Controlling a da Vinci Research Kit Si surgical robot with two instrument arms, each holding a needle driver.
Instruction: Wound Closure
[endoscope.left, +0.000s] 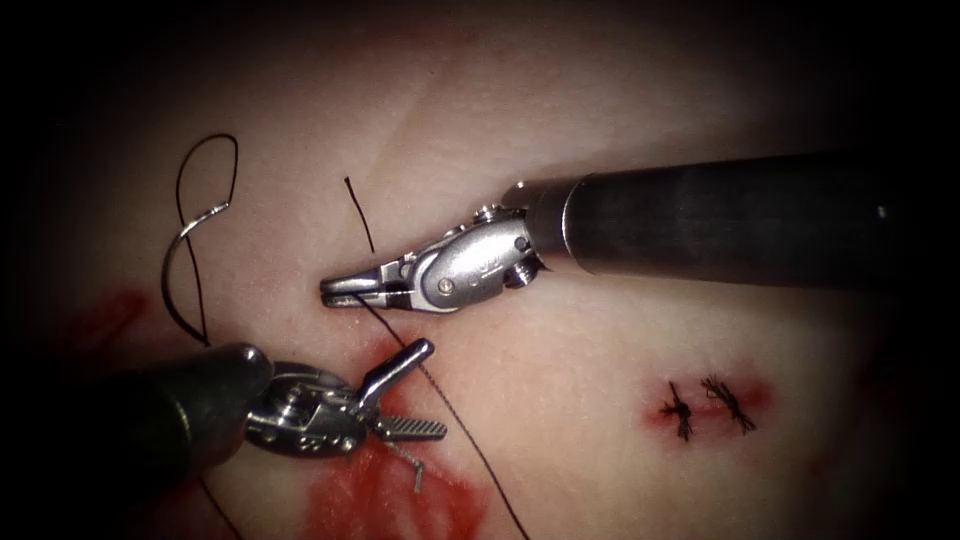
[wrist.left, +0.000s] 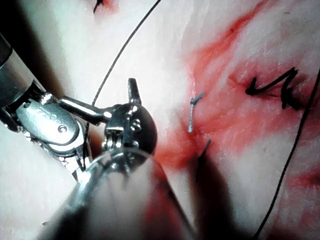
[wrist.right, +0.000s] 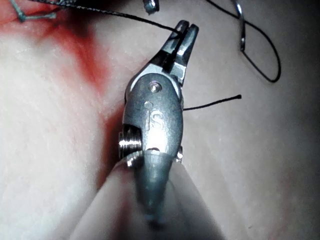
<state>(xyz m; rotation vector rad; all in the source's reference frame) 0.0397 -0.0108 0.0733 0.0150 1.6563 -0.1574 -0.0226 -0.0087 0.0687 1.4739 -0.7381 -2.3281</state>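
Note:
The right tool (endoscope.left: 335, 290) comes in from the right, its jaws shut on the black thread (endoscope.left: 470, 440), which runs down past the red patch. Close up, the same jaws (wrist.right: 182, 32) pinch the thread (wrist.right: 130, 17). The left tool (endoscope.left: 437, 388) reaches in from the lower left with its jaws open and holds nothing; the thread passes between them. The curved needle (endoscope.left: 185, 250) lies free on the tissue at the far left, not in the tissue, with thread looped above it (endoscope.left: 215, 150). The needle (wrist.right: 241, 25) also shows beyond the right tool's tips.
Two black knotted stitches (endoscope.left: 705, 405) sit in a small red spot on the right. Red fluid (endoscope.left: 390, 495) stains the tissue below the left tool, with a short grey thread end (endoscope.left: 415, 470) in it. A loose black thread tail (endoscope.left: 360, 215) lies above the right jaws.

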